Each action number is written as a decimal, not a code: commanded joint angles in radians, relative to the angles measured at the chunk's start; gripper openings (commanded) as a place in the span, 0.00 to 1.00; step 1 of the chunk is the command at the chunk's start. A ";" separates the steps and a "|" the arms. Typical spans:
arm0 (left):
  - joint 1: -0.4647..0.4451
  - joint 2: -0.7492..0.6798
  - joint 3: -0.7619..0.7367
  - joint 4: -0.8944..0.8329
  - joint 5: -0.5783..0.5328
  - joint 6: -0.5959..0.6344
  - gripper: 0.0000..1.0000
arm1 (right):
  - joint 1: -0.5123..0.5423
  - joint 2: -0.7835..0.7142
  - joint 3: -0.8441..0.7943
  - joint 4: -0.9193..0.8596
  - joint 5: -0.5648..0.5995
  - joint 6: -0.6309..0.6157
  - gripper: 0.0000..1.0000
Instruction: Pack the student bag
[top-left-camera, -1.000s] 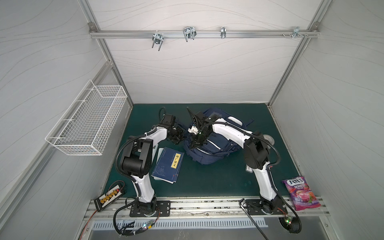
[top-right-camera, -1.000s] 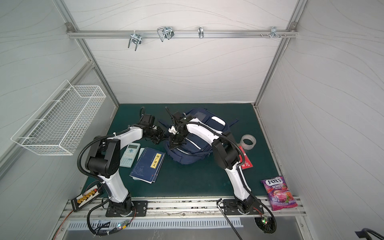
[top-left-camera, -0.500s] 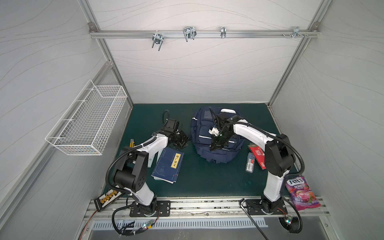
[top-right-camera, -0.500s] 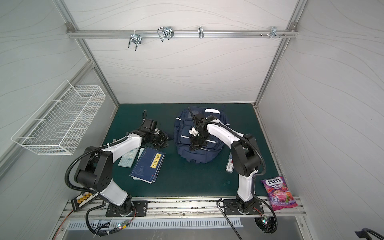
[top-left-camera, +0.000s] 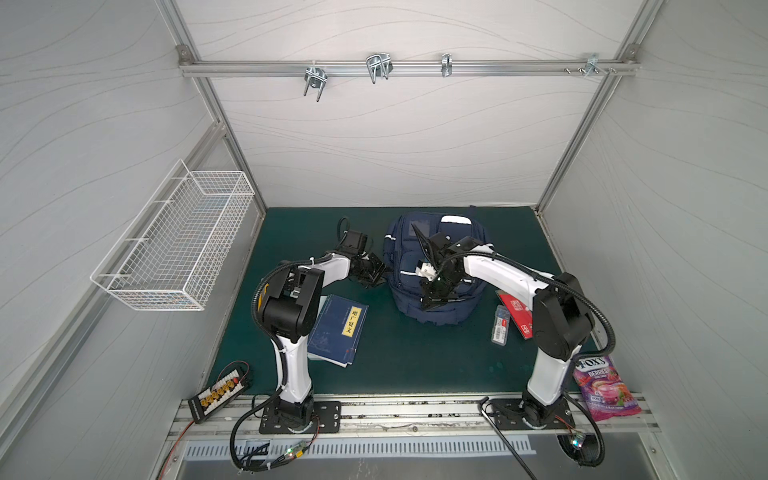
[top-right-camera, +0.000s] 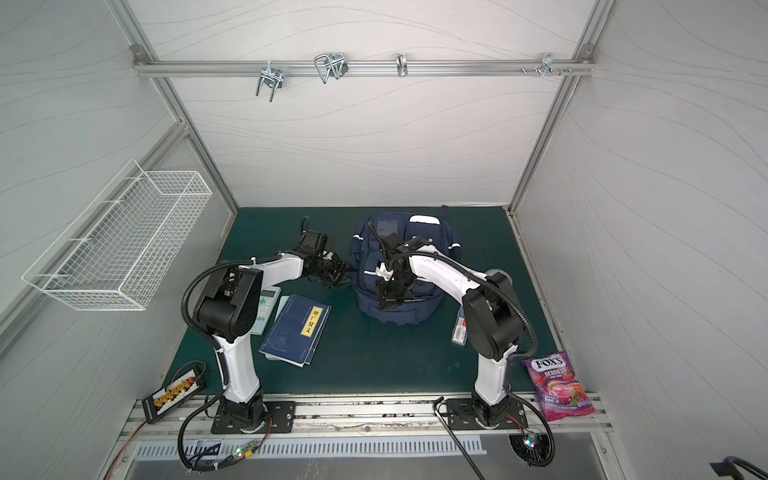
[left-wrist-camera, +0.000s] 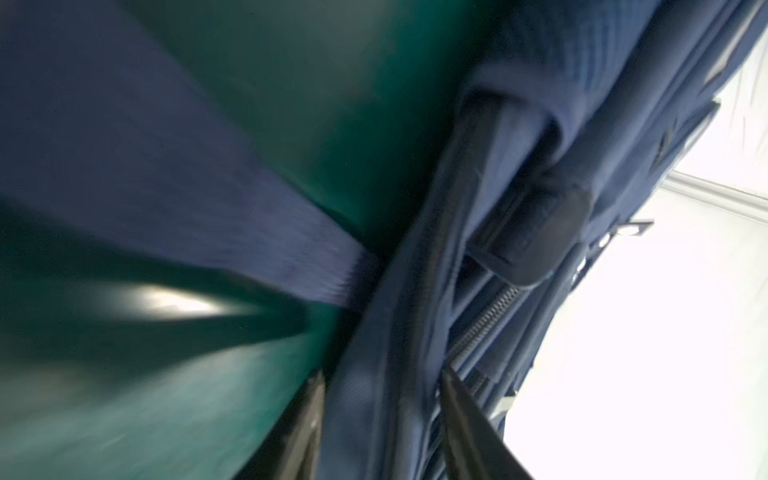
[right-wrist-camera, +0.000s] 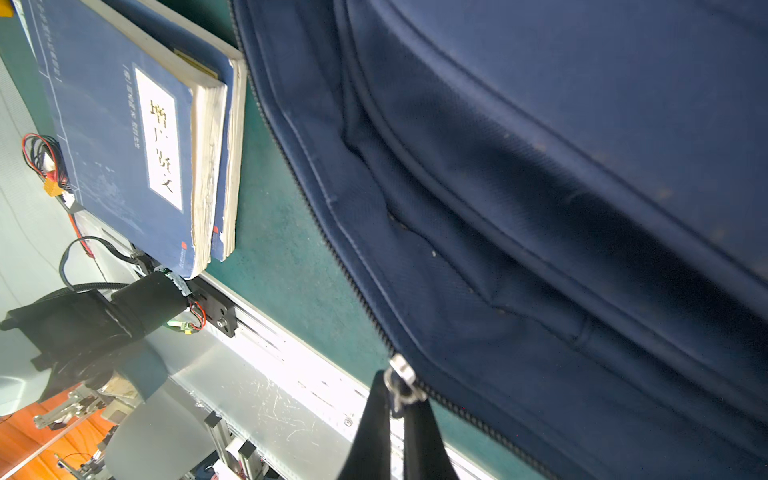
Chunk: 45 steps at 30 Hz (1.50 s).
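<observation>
at the near right corner, mostly off the green mat (top-left-camera: 415, 365) and on the rail, lies one candy pouch (top-left-camera: 604, 384). toward the near left of the mat sit two blue books (top-left-camera: 338, 332), stacked, with one calculator (top-right-camera: 266, 309) just beside them on the left-edge side. near the right edge lie one small clear case (top-left-camera: 501, 325) and one red packet (top-left-camera: 515, 309), close together.

beyond these, from mid-mat to the far edge, the one student bag (top-left-camera: 432, 316) lies flat, its long axis running near to far. the right gripper (right-wrist-camera: 395, 390) is at the bag's near end, fingers closed on the metal zipper pull (right-wrist-camera: 401, 376). the teeth on either side of the pull look closed. one run curves along the bag's left side, probably the way the pull must travel, and the right arm is the one placed for it.

the left gripper (left-wrist-camera: 381, 374) is at the bag's left side, fingers apart with a fold of the bag's seam between them. no firm clamp shows. it looks set to steady the bag.
</observation>
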<state>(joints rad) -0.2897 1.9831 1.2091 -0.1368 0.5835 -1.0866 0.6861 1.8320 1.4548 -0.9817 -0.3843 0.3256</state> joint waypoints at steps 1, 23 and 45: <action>-0.002 0.036 0.035 0.107 0.054 -0.036 0.35 | 0.013 -0.012 0.022 -0.025 -0.022 0.006 0.00; -0.025 -0.261 -0.234 0.170 -0.067 -0.123 0.00 | -0.012 0.279 0.388 -0.004 -0.149 -0.023 0.00; -0.042 -0.068 -0.167 0.258 0.081 -0.135 0.37 | 0.024 0.083 0.068 0.029 -0.107 -0.007 0.00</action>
<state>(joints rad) -0.3248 1.8828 1.0084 0.0521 0.6182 -1.2079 0.6994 1.9034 1.4902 -0.9581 -0.4789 0.3080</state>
